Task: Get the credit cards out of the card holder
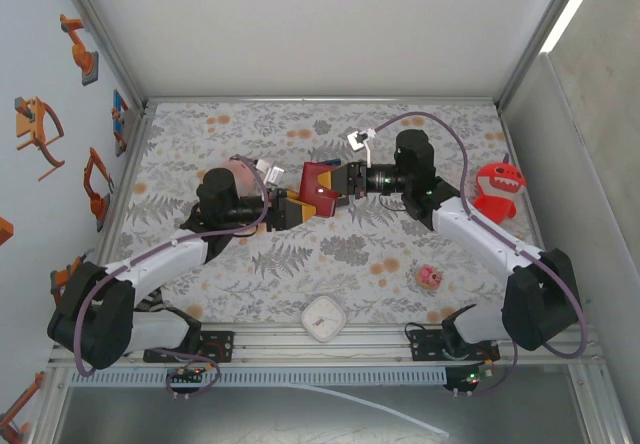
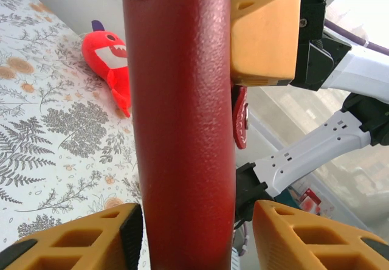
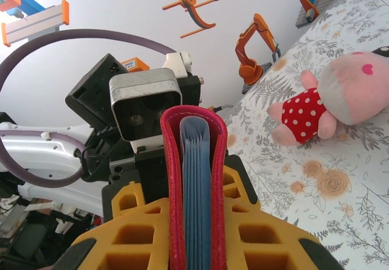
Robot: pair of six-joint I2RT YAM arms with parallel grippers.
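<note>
The card holder is up in the air above the flowery desk, right between the two tools. It is dark red and folded shut. The right tool is clenched on it. In the right wrist view the card holder sits squeezed between that tool's yellow fingers, with its folded edge pointing away from the tool. Blue-grey layers are packed tight inside the fold, and I cannot tell which are pockets and which are cards. The left tool comes at the card holder from the other side. In the left wrist view the red card holder stands like a post between that tool's two fingers. One finger is right up against it, and there is a gap at the other finger, so this tool is released and not squeezing. A red snap tab hangs off the card holder just under the right tool's finger. A pink doll in a spotty red dress lies on the desk beside the left tool's wrist. A red shark toy stands behind the right tool's arm. A small pink toy and a white square thing lie well back from both tools, near the arm bases.
</note>
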